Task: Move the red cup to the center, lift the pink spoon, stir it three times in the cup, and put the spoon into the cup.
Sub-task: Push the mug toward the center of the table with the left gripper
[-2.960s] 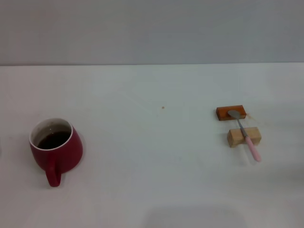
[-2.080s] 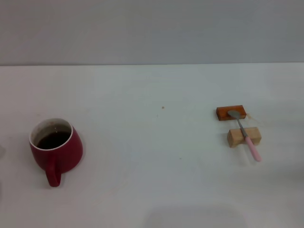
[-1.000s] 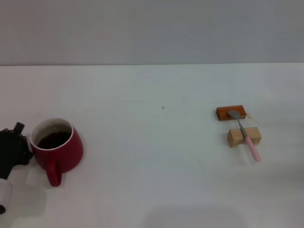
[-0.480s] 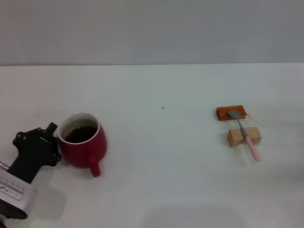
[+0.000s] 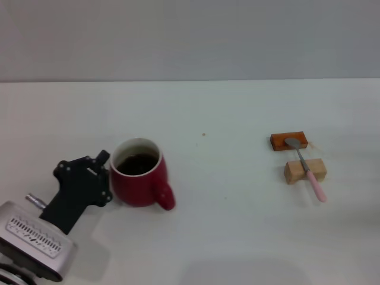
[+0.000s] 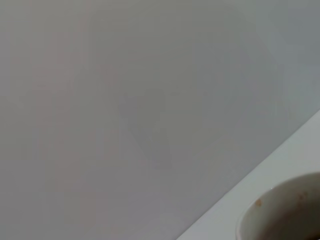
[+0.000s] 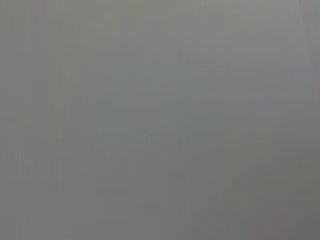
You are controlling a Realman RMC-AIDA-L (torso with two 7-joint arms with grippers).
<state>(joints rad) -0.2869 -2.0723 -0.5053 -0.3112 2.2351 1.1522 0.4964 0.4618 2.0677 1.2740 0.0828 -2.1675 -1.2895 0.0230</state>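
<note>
One arm is at work. Largest item: the white table (image 5: 237, 237), running from the near edge to the far wall. On it, at the near left, the left gripper (image 5: 100, 178) reaches in from the near-left corner, its black head pressed against the left side of the red cup (image 5: 139, 181). How far its fingers are open cannot be made out, but it does not clamp the cup and merely pushes it. The right gripper is not in view in any picture.

The cup stands upright, left of the table's middle, its handle pointing to the near right. It holds a dark liquid. The left wrist view shows only a part of its white rim (image 6: 280, 210) against the table and wall.

Well apart, on the right, lie two small blocks: an orange-brown block (image 5: 288, 141) farther off and a tan block (image 5: 305, 170) nearer. The pink spoon (image 5: 307, 169) lies across both, its metal bowl on the far block and its pink handle overhanging the near one toward the near right.

Judgement: step one, moving the cup to the center, is in hand and not complete. The next move calls for pushing the cup further right, kept level so the liquid does not spill. The spoon is untouched.
</note>
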